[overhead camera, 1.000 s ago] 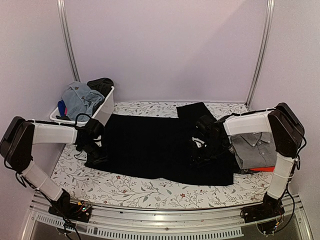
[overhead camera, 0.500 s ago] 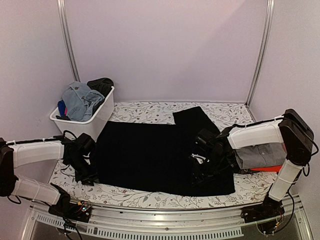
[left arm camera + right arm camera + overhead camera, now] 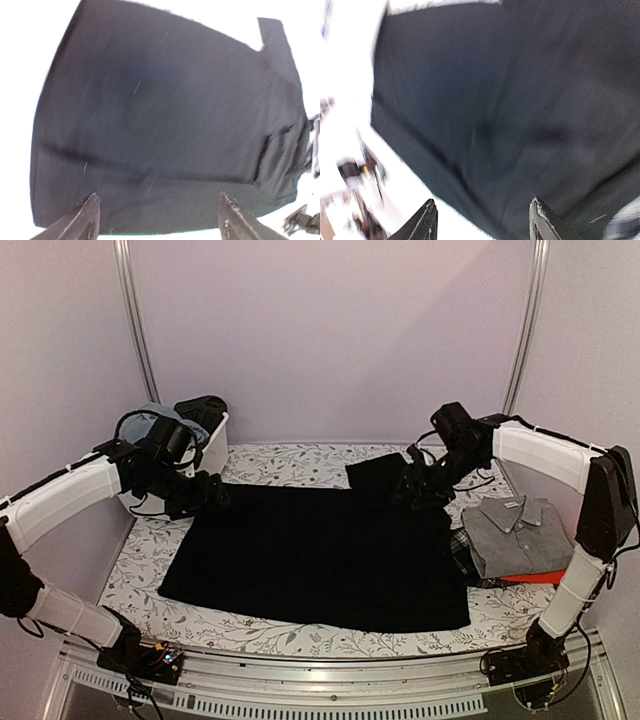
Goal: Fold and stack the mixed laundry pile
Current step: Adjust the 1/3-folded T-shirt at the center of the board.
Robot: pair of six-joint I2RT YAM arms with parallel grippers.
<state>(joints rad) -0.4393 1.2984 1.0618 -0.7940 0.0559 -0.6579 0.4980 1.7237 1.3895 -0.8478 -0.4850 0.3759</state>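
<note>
Floral tabletop (image 3: 300,625) — black garment (image 3: 320,560) beneath left tool (image 3: 158,197)

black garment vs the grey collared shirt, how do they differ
The black garment is spread flat across the middle of the table; the grey collared shirt is folded compactly at the right side. The black garment covers far more of the table than the grey collared shirt. Both are clothing lying flat, neither held.

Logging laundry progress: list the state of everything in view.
black garment, spread flat
grey collared shirt, folded, at right
white tub, holds unfolded clothes
left gripper, open, empty
right gripper, open, empty
</note>
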